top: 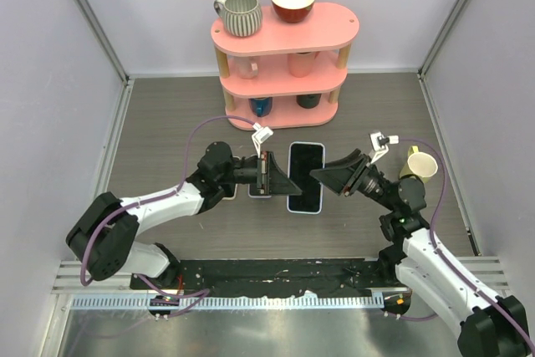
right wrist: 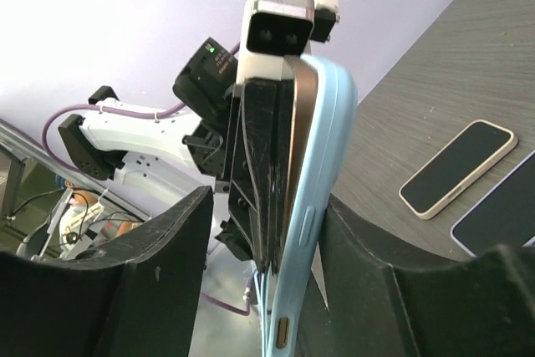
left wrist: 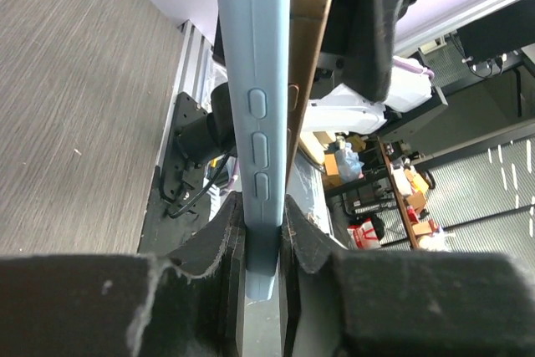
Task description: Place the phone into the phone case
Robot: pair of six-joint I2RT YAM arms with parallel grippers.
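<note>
1. The grey wood-grain surface (top: 167, 123) carries everything. The pink three-tier shelf (top: 334, 27) stands at the far side.
2. Your left arm reaches in toward the middle. Your left claw (left wrist: 263, 244) is clamped narrow on the light blue phone case (left wrist: 251, 81), gripping it by one end. The case is held roughly flat, up off the surface.
3. Your right claw (top: 326, 177) faces it from the other side with its fingers spread wide and nothing gripped. From the right wrist view the case sits in the gap between those fingers, but I can't tell if either one touches it.
4. A large dark-screened phone (top: 306, 177) lies flat, screen up, between the two claws.
5. The gold-edged phone (right wrist: 303, 123) is pressed against the open face of the case, sandwiched between the case and your left claw's finger. Can't tell if it's fully seated.
6. A small pale-edged phone (right wrist: 458, 169) lies flat on the surface near the large one.
7. A yellow mug (top: 422, 165) sits just beside your right arm. A ribbed grey mug (top: 240, 14) and a red bowl (top: 293, 0) are on the top shelf.
</note>
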